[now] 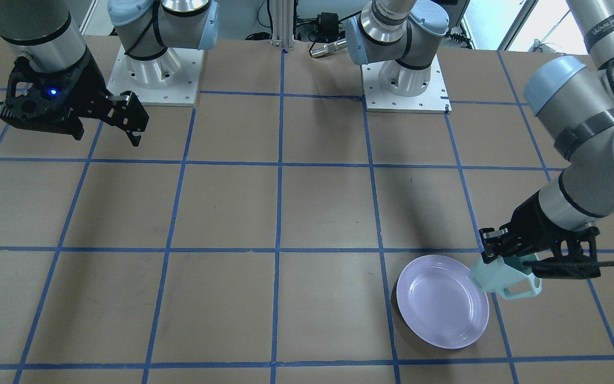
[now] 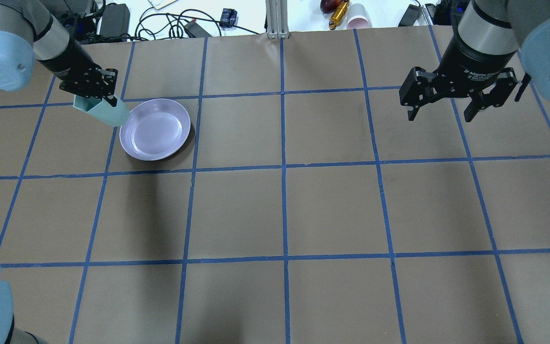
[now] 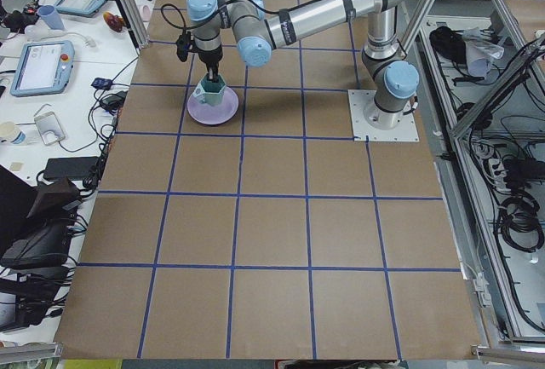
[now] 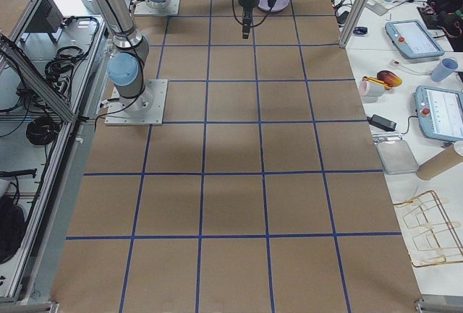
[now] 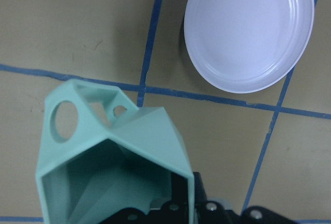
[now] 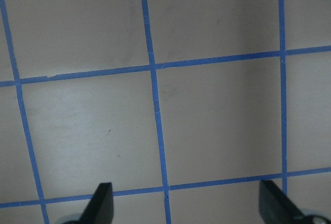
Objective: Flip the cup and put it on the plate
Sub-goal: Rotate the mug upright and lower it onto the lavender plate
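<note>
The pale mint-green faceted cup (image 2: 105, 112) is held tilted in my left gripper (image 2: 94, 98), which is shut on its rim. The cup's base points toward the lavender plate (image 2: 155, 129), just off the plate's edge. In the front view the cup (image 1: 504, 280) overlaps the plate's (image 1: 442, 301) right rim. In the left wrist view the cup's (image 5: 114, 151) open mouth faces the camera, its handle at upper left, and the plate (image 5: 248, 32) lies beyond. My right gripper (image 2: 447, 107) is open and empty, far off on the other side of the table.
The brown table carries a grid of blue tape lines (image 2: 282, 167). The two arm bases (image 1: 405, 80) stand at the robot's edge. Cables and small objects (image 2: 346, 14) lie beyond the table's far edge. The right wrist view shows only table between the fingertips (image 6: 101, 203).
</note>
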Available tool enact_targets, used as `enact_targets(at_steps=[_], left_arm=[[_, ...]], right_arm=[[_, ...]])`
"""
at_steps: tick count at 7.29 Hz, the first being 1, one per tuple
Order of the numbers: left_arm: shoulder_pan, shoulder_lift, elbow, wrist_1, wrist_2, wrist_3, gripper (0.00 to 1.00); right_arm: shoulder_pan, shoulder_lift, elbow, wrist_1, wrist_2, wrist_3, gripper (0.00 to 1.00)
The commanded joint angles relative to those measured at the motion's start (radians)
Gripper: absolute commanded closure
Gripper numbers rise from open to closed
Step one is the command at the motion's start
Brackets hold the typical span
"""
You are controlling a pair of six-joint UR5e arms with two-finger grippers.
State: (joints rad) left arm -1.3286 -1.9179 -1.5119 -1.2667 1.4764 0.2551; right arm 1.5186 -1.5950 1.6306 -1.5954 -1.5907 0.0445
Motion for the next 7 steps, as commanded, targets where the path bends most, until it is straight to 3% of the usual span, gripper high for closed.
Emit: enact_targets(at_steps=[1,2,7], left_arm=[[-0.084,-0.053,0.002,0.045,0.095,0.105,1.00],[-0.112,-0.070,-0.001,0.049,0.146,0.128,1.00],[-0.123,-0.147,-0.005,0.137,0.136,0.188,1.00]], right_arm=[[0.000,0.000,0.000,0.000,-0.002,0.000,0.00],[0.000,0.001,0.000,0.000,-0.002,0.000,0.00],[0.000,0.000,0.000,0.000,-0.002,0.000,0.00]])
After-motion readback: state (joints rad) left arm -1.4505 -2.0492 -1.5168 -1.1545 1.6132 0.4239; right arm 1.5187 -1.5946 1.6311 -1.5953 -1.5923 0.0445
